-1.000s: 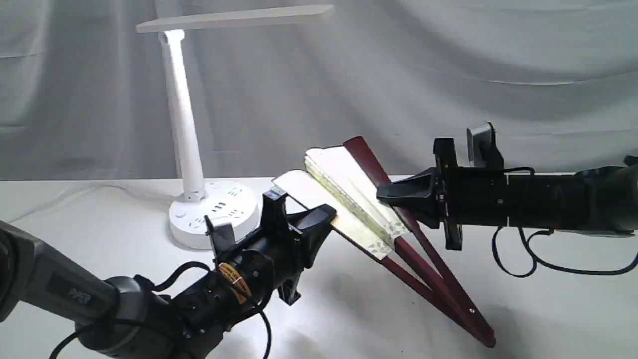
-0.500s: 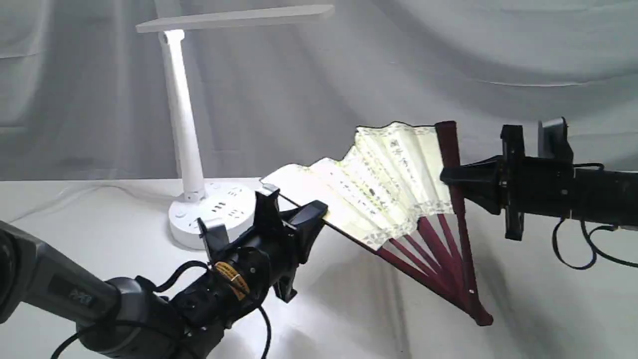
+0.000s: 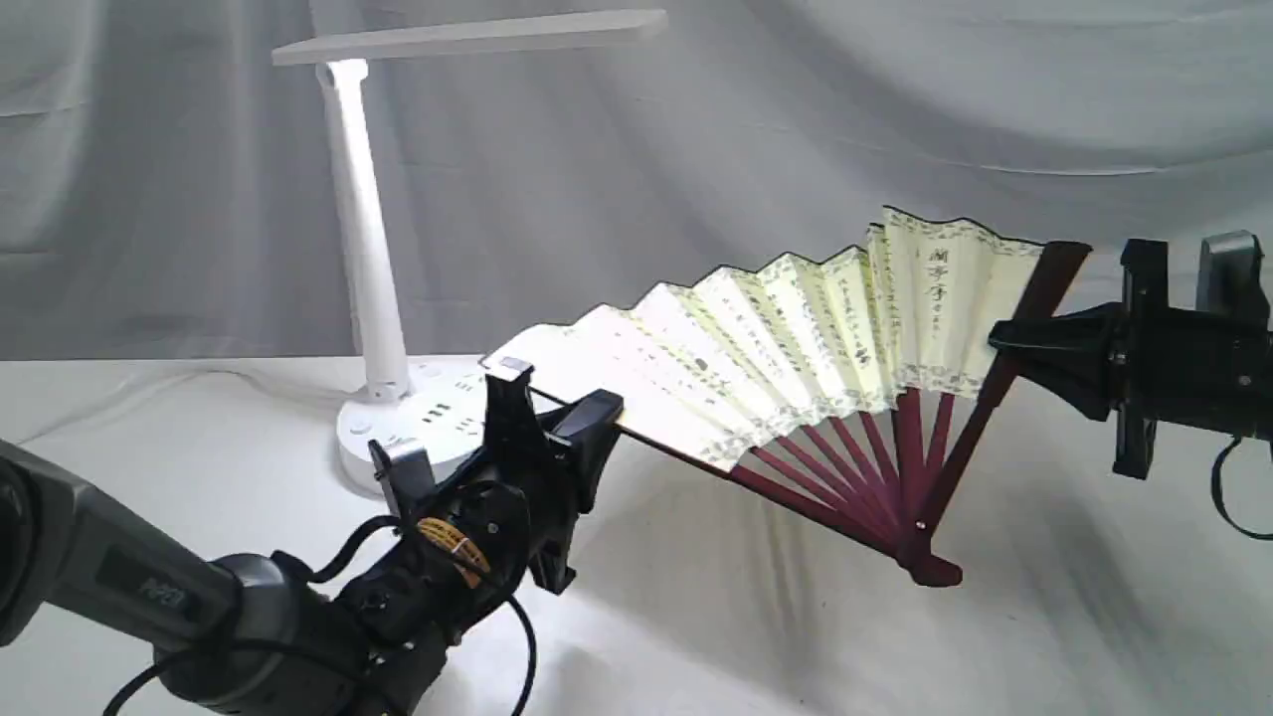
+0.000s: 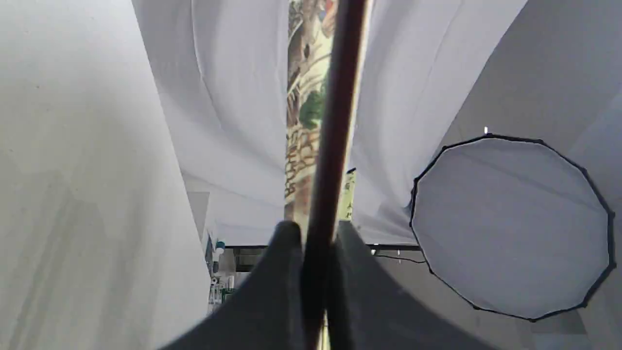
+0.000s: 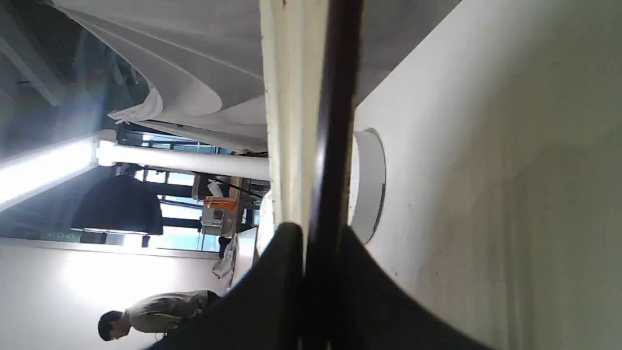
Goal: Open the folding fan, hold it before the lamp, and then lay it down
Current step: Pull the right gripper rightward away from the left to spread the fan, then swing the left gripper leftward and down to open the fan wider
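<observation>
Two pincers, one item held between them. Item: folding fan [image 3: 796,368], spread to a wide arc, its cream pleated leaf with black script facing the exterior view. The maroon ribs converge on a pivot low at the right, at or just above the tabletop [image 3: 696,646]; whether it touches cannot be told. Left pincer [image 3: 562,410]: clenched on the left guard near its outer end, the dark stick pinched between both fingers in the left wrist view. Right pincer [image 3: 1004,343]: clenched on the upper half of the right guard, beside the leaf's lower border; the right wrist view shows that guard edge-on between the fingers. Axis: the left guard lies at a low slant and the right guard stands steeper, so the span between the two grips rises from left to right. Governing relation: lamp [image 3: 363,249] stands left of the fan in the exterior view, its round base just behind the left pincer and the leaf's left corner, its bar head high above and well apart from the leaf. Left arm is the nearer to the lamp. Judgement: opening looks almost done, with a few pleats by the right guard bunched. Presenting the fan calls for both arms to carry it leftward and upward together, spacing unchanged, or the paper may strain.
</observation>
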